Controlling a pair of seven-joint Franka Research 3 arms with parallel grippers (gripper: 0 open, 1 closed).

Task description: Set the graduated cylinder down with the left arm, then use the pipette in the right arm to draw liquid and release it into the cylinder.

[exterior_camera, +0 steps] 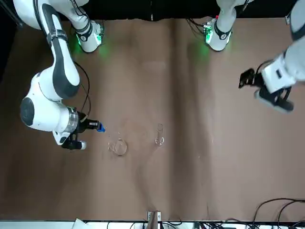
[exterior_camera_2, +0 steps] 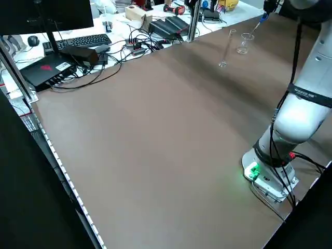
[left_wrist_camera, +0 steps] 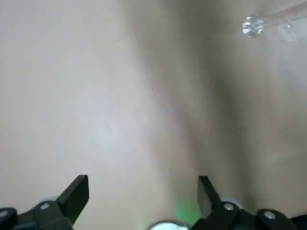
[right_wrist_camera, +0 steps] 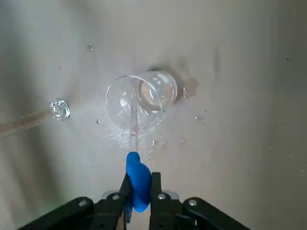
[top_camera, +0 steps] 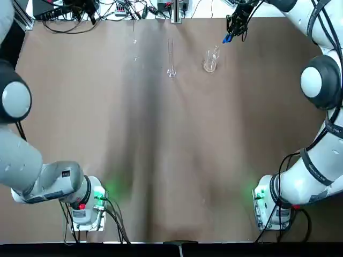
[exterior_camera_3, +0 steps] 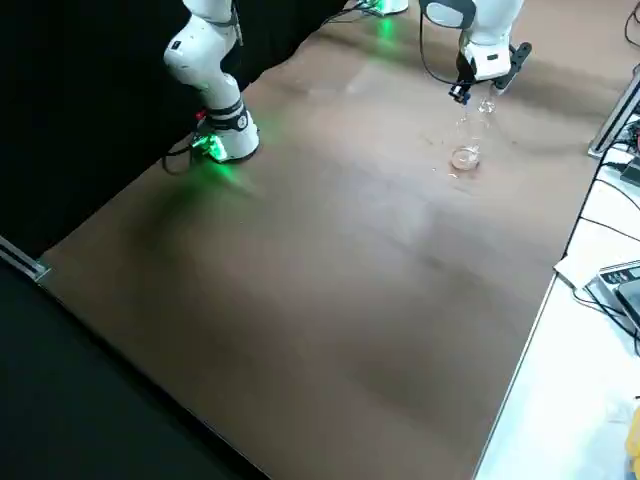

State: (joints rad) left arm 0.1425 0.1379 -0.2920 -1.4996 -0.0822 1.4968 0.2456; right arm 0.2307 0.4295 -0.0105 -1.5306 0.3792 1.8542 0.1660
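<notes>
The pipette (right_wrist_camera: 136, 165) was pinched by its blue bulb in the right gripper (right_wrist_camera: 139, 188), held above the beaker (right_wrist_camera: 141, 100) — stem pointing down toward its rim. The graduated cylinder (top_camera: 171, 59) stood upright on the table (top_camera: 161, 150), beside the beaker. The left gripper (left_wrist_camera: 143, 191) — fingers spread, empty — was kept well apart from it.

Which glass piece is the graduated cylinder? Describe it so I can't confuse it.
Look at the far middle of the brown table, beyond both arms' bases. Two clear vessels stand there side by side: the graduated cylinder is the tall thin tube on a small round foot, not the short wide beaker nearer the right pincer.
</notes>
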